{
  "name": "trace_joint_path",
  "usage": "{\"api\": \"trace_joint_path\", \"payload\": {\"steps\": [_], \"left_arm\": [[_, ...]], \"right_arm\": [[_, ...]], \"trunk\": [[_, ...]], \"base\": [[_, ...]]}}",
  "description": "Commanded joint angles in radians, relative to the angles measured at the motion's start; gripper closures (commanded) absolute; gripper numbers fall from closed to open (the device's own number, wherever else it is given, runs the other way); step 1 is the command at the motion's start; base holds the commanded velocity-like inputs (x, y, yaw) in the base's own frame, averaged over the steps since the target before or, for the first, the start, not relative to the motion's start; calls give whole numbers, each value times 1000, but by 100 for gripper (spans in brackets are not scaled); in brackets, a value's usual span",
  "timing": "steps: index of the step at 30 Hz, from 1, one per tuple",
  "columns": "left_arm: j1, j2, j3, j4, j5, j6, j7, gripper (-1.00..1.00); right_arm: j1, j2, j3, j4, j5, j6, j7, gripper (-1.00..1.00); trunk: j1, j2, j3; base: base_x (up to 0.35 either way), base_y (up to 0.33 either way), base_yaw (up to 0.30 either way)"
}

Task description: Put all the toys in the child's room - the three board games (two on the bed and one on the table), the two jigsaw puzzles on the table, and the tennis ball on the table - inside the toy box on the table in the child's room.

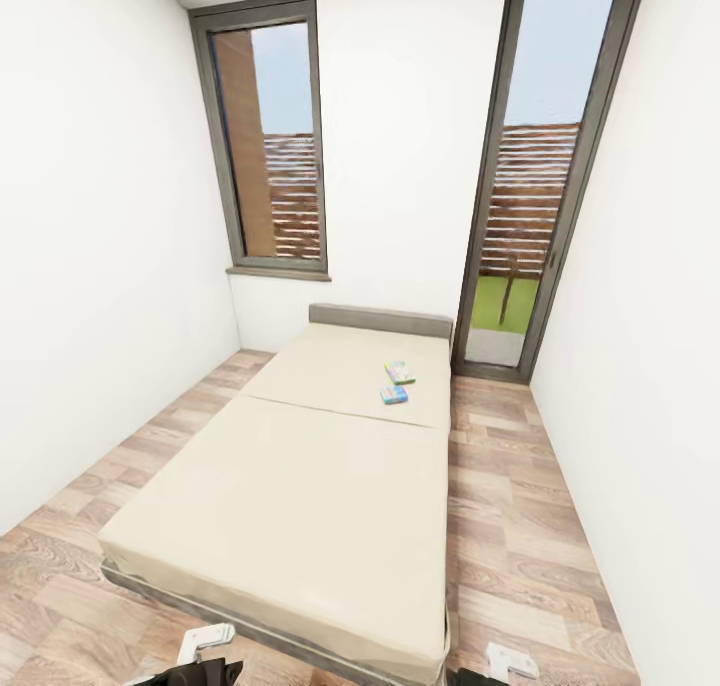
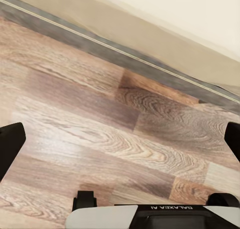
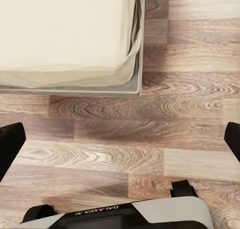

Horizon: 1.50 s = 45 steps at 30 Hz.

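Two board games lie on the bed in the head view, one just behind the other near the grey headboard, far ahead of both grippers; one is bright blue, the other pale with green; neither wrist view reaches them. Left gripper hangs over the wood-plank floor with its black fingers spread wide and nothing between them; ahead of it the left wrist view shows the bed's grey frame and the beige mattress side. Right gripper is likewise spread wide and bare above the floor; ahead of it, in the right wrist view, sits a corner of the bed with the mattress edge bulging over the frame. Beyond the bed the head view alone gives the white walls, a dark-framed window and a tall glazed door; the full length of the mattress lies between the grippers and the games.
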Motion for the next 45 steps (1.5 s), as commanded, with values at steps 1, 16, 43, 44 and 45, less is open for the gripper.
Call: {"api": "trace_joint_path", "payload": {"steps": [1,16,43,44,45], "left_arm": [[0,-1,7,-2,10,10,-5,-100],[0,-2,7,-2,10,9,-4,-100],[0,-5,7,-2,10,9,1,-100],[0,-5,7,-2,10,9,0,-100],[0,-5,7,-2,10,9,0,-100]], "right_arm": [[0,1,-2,-2,-10,5,-2,-100],[0,3,0,-2,-8,5,-2,-100],[0,1,0,-2,-6,4,-2,-100],[0,1,0,-2,-6,4,-2,-100],[0,1,0,-2,-6,4,-2,-100]], "trunk": [[1,-2,-4],[1,-2,-27],[1,-2,-64],[1,-2,-65],[1,-2,-65]], "base": [[0,0,30],[0,0,121],[0,0,161],[0,0,52],[0,0,41]]}}
